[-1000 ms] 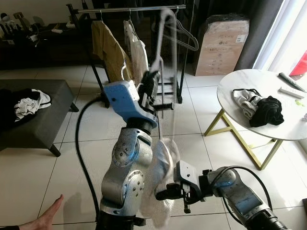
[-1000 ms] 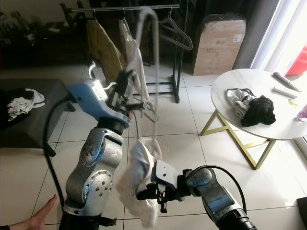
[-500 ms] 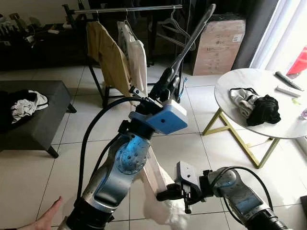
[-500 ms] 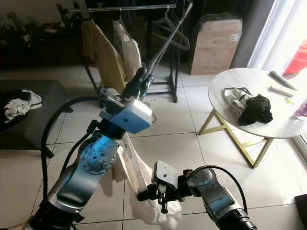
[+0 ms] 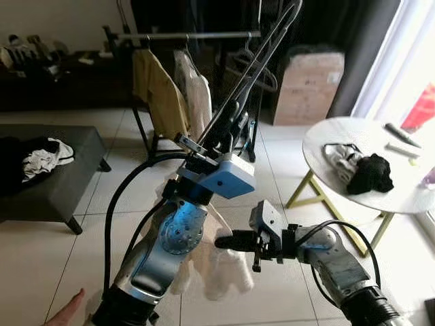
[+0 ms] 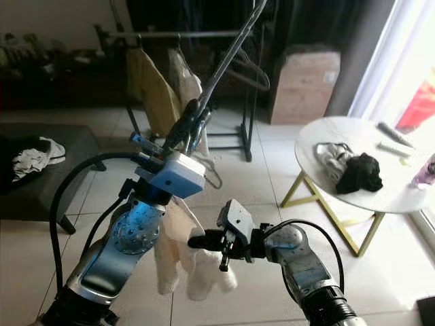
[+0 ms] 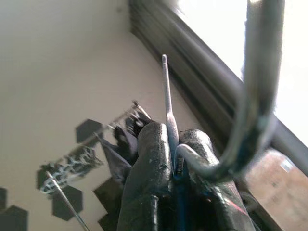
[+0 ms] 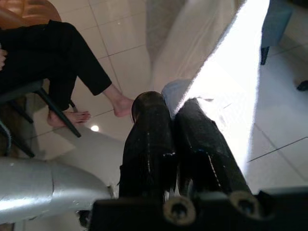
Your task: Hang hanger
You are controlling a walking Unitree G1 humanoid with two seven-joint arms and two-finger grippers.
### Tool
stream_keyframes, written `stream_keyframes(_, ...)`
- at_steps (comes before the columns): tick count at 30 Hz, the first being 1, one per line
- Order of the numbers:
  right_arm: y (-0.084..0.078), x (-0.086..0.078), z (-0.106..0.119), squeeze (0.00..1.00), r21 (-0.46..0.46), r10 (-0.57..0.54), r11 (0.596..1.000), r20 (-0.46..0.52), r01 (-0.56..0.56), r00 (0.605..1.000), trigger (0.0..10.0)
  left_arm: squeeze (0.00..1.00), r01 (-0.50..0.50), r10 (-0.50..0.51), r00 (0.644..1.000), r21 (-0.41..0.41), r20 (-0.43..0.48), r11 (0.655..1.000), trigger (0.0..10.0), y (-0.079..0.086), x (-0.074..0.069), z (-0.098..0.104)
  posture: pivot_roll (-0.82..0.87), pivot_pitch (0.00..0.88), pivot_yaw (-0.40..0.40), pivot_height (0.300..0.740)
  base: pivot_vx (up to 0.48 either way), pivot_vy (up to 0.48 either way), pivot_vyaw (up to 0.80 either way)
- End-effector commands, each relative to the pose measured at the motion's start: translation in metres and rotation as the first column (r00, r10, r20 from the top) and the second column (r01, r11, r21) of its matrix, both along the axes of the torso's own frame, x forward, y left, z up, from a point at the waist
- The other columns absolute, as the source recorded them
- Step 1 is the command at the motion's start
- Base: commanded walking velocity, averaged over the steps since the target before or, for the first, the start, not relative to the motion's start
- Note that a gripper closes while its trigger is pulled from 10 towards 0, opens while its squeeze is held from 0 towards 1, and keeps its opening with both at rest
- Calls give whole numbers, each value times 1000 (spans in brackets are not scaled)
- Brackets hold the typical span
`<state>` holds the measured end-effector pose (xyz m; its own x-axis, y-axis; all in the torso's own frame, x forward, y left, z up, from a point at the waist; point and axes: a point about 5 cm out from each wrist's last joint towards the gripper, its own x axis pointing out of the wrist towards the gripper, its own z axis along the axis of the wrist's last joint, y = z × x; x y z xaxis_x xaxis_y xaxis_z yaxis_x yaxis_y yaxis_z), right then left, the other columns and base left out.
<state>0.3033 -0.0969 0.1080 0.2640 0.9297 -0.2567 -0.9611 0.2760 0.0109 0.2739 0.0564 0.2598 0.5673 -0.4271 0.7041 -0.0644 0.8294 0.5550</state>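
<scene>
White tiled floor [image 5: 81,238], round marble table [image 5: 408,193], dark bench [image 5: 41,183], bright window [image 5: 414,61].

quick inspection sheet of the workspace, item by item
surface: pale tiled floor, glossy.
job's things: hanger held up by the left gripper, long shoulder end raised toward the clothes rail; a whitish garment hangs below it.
clutter: round white table with black and grey clothes and remotes; dark bench with clothes.
grippers: left shut on the hanger wire; right gripper shut, at the garment, grip unclear.
cables: black cable looping along the left arm, another at the right wrist.
surroundings: cardboard box, two hung garments and an empty hanger on the rail, a person's foot low down, bright window.
</scene>
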Motion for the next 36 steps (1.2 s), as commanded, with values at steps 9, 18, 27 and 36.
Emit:
stream_keyframes(9, 16, -11, 2, 0, 76, 105, 992, -42, -101, 994, 0, 0, 286, -322, 946, -371, -39, 884, 10000, -22, -20, -10, -29, 0, -99, 740, 0, 0, 0)
stream_keyframes(18, 37, -22, 10, 0, 68, 293, 955, -50, -289, 955, 0, 0, 156, -134, 971, -96, 197, 983, 10000, -40, -13, 4, -25, 0, -117, 740, 0, 0, 0)
stream_keyframes(27, -5, 21, -16, 0, 4, -263, 965, -52, 264, 963, 0, 0, -243, 195, 959, -244, -206, 939, 10000, 34, 37, -27, -32, 0, -83, 740, 0, 0, 0)
stream_keyframes(36, -58, 41, -34, 0, 77, -781, 591, -195, 803, 594, 0, 0, -654, 440, 583, -75, -683, 752, 10000, 168, 51, -127, -17, 0, -61, 740, 0, 0, 0)
